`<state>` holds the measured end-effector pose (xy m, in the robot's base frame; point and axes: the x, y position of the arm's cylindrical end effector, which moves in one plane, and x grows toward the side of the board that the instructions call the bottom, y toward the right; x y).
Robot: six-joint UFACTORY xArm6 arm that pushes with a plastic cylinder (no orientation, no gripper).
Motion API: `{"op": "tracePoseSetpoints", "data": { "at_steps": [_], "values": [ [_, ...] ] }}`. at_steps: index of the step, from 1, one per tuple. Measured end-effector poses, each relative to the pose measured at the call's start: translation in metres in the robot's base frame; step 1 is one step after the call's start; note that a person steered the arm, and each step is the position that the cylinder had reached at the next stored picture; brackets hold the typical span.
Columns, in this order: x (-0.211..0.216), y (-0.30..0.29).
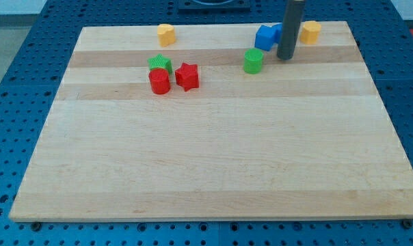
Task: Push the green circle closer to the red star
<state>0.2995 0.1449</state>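
The green circle (254, 61) stands near the view's top, right of centre. The red star (187, 76) lies to its left, about a hundred pixels away. My tip (284, 57) rests on the board just right of the green circle, with a small gap between them. A red cylinder (159, 82) sits left of the red star, touching or nearly touching it. A green block (160, 64) sits just above the red cylinder.
A blue block (265, 37) and another blue piece (277, 31) lie at the view's top, partly behind my rod. A yellow block (310, 31) sits right of them. Another yellow block (166, 33) sits at the top left. The wooden board (206, 164) lies on a blue pegboard.
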Motion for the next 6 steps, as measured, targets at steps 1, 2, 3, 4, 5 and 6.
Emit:
{"op": "tracePoseSetpoints", "data": {
  "at_steps": [1,2,3,4,5,6],
  "values": [
    [0.000,-0.003],
    [0.005,-0.044],
    [0.017,-0.090],
    [0.041,-0.126],
    [0.042,-0.130],
    [0.016,-0.130]
  ]
}}
